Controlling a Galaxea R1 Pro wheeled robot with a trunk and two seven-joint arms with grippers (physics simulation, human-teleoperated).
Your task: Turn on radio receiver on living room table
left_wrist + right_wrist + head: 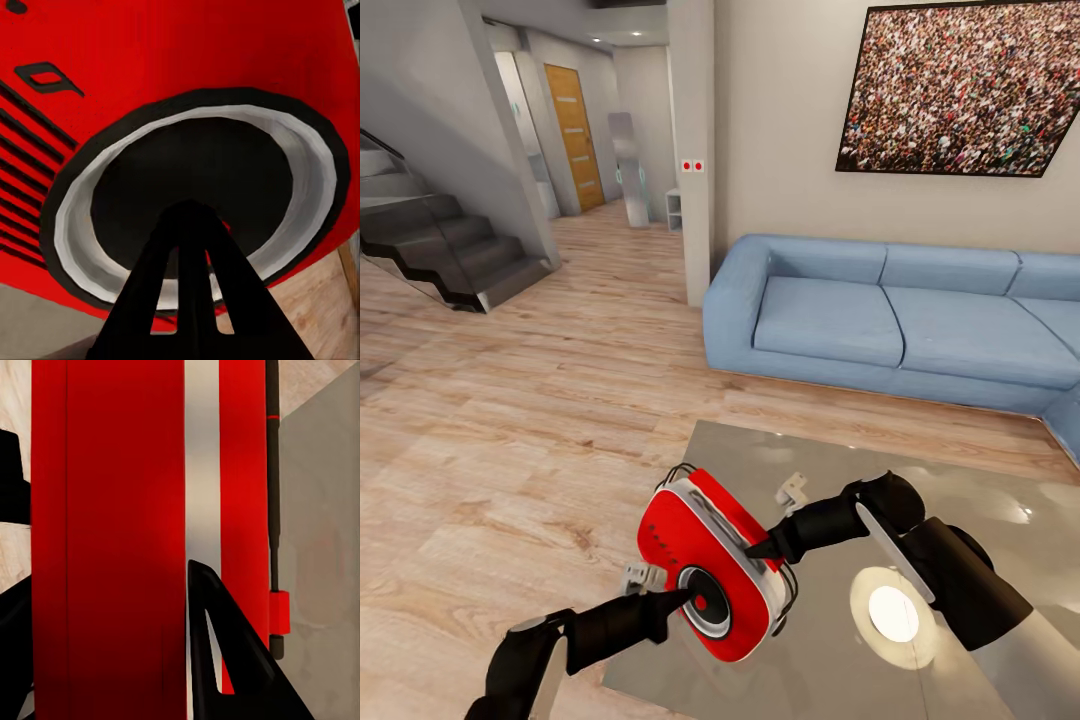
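The left tool [678, 600] reaches up from the near edge with its fingers drawn together into one point, and that point presses the middle of the round dial [703, 602] on the face of the radio [715, 565]. Closed like this it works as a poking tip, which suits pushing a switch. The left wrist view shows the dark fingertips [191, 225] meeting on the dial's black centre [187, 187].

The radio is lifted and tilted above the near left corner of the worktop [810, 470], its face turned toward the left arm. The right tool [760, 548] holds it at its narrow side with its fingers closed together, probably to brace it against the push. In the right wrist view one finger [217, 660] lies on the silver band [202, 472] and the other is hidden by the red body.

Whether the dial has switched is hard to judge; the fingertips cover most of its centre, with a spot of red showing beside them. A pale round disc [893, 612] lies on the worktop, partly behind the right arm.

Beyond stand the blue sofa [880, 315], cut off at the right, and the crowd picture [960, 85].
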